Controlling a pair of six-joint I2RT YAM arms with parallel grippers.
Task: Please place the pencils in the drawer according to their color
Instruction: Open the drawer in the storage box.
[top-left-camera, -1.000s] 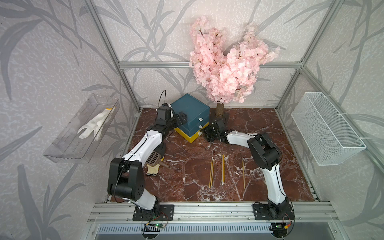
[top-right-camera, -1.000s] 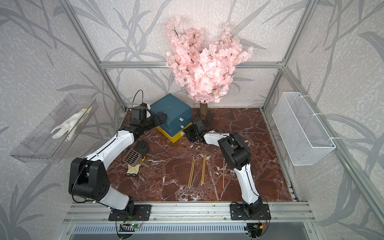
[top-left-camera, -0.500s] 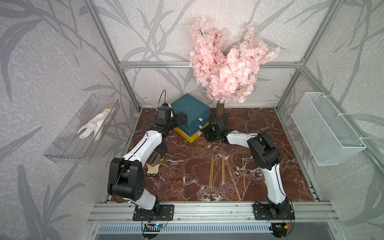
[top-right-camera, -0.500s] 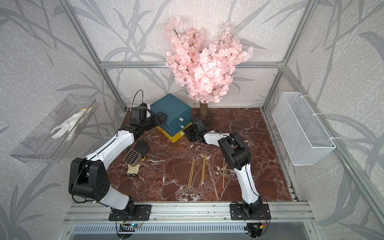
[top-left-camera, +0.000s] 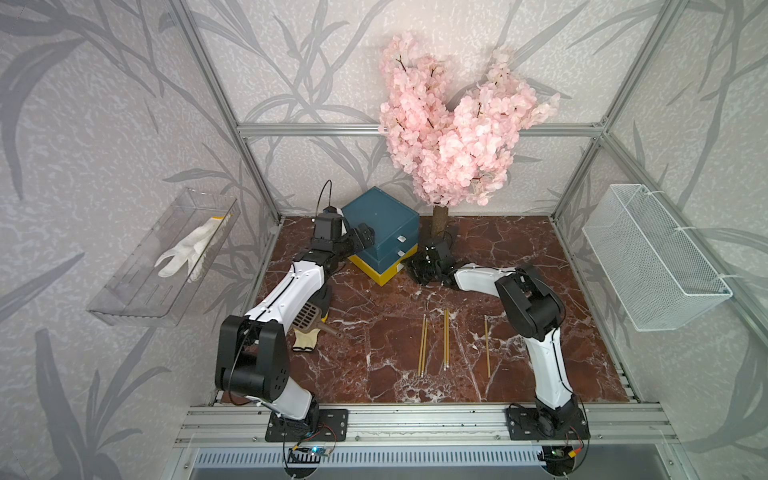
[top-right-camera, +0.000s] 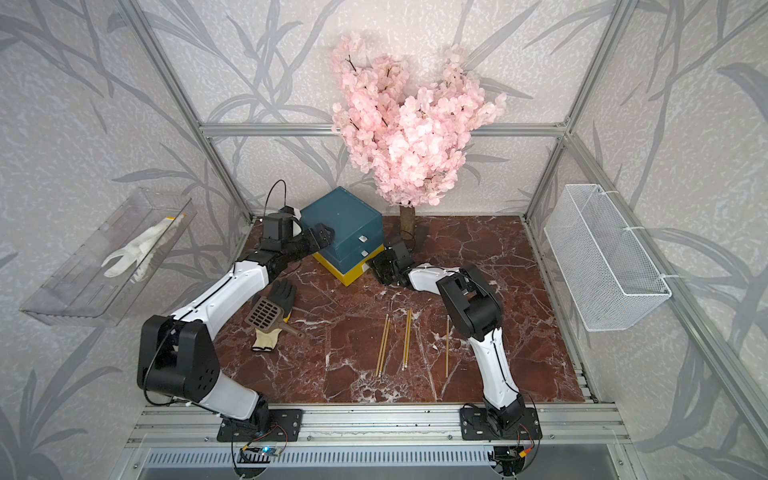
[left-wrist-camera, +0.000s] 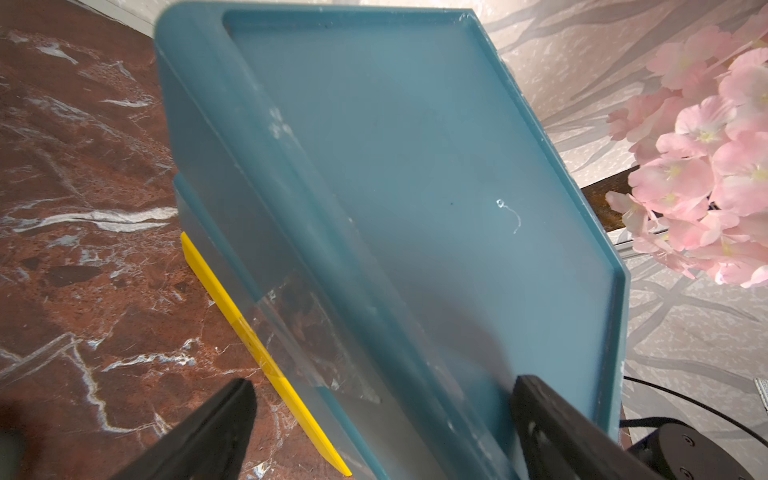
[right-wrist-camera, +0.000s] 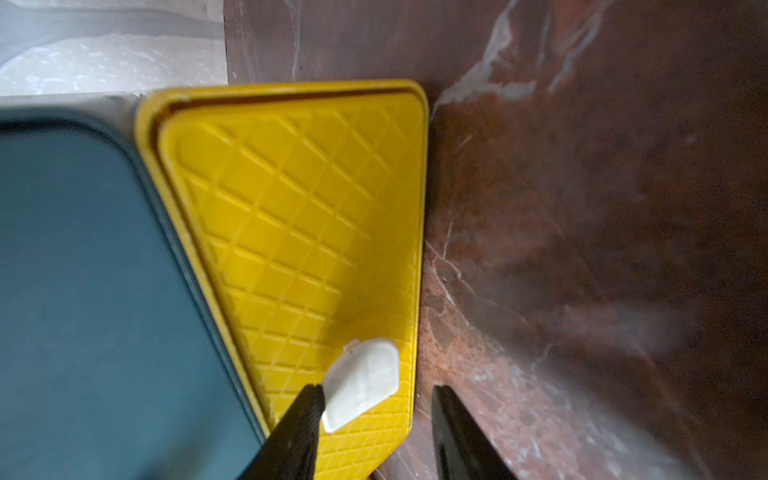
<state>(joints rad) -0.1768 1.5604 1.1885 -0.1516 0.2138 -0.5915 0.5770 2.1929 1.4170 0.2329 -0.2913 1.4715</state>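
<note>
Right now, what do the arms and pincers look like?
The left arm and right arm match: glossy white link shells, bulky black joint housings, black base plates. A thin black cable loops off the left wrist. The left pincer and right pincer: two black tapered fingers each.

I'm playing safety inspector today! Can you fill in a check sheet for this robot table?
Surface: red-brown marble table, mostly bare.
Job's things: yellow pencils lying loose near the front; teal drawer chest at the back, its yellow bottom drawer looks shut.
Clutter: brown scoop lying on a black-and-cream glove; pink blossom tree behind.
Grippers: left gripper open, astride the chest's top edge; right gripper open around the white pull tab, one finger touching it.
Cables: black cable loops above the left wrist.
Surroundings: clear wall tray holding a white glove; white wire basket; leaf-patterned walls.
</note>
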